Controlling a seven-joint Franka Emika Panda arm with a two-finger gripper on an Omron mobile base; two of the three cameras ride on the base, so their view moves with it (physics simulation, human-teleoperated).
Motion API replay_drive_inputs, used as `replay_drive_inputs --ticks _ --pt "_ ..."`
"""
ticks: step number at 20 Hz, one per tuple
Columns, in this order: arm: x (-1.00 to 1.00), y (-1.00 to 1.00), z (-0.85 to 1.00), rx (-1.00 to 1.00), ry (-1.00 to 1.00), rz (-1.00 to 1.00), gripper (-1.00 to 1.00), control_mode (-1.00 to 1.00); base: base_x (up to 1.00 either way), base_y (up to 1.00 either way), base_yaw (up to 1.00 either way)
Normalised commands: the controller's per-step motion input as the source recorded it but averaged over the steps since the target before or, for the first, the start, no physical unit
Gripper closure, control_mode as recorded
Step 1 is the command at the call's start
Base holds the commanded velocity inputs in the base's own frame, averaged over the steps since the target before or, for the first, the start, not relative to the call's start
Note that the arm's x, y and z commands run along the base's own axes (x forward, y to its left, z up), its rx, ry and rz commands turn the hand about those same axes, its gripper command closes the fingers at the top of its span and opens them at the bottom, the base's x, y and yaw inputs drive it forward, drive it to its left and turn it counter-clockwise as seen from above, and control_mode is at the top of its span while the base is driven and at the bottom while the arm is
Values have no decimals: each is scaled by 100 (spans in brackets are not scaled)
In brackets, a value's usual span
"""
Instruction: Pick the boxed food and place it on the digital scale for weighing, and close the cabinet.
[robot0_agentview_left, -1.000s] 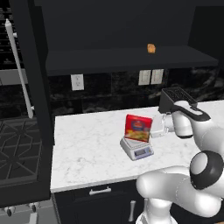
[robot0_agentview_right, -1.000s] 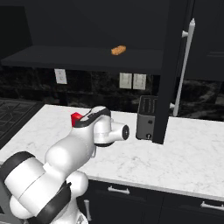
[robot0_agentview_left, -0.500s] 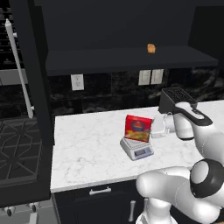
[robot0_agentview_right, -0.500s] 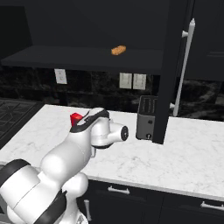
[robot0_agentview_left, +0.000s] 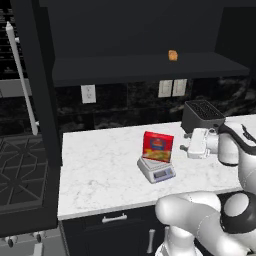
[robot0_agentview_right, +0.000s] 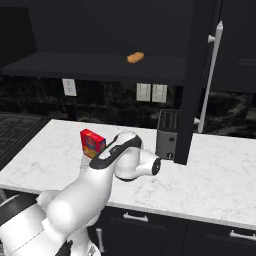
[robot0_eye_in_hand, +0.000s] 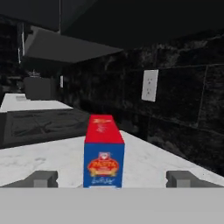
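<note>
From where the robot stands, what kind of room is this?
A rendered home kitchen, most likely: a white marble counter carries a black toaster and a digital scale with the boxed food on it, a black cabinet hangs above, and a stove stands beside.

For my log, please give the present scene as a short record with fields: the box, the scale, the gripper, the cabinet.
boxed food: upright on the digital scale
gripper: open, apart from the box, facing its blue side
cabinet: doors open, bar handle visible
toaster: on the counter, behind the arm
shelf item: small orange piece
</note>
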Motion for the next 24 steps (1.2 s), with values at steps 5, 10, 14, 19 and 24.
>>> replay_drive_inputs --ticks 5,10,14,19,24 --pt "-66 -37 9 20 -43 -4 -100 -100 0 0 0" --pt "-56 -64 34 32 -56 -3 -100 -100 0 0 0" --pt "-27 -75 48 25 -37 -4 -100 -100 0 0 0" --pt "-24 -76 60 22 -23 -1 -100 -100 0 0 0" --pt "-34 -94 66 16 -15 0 -100 -100 0 0 0"
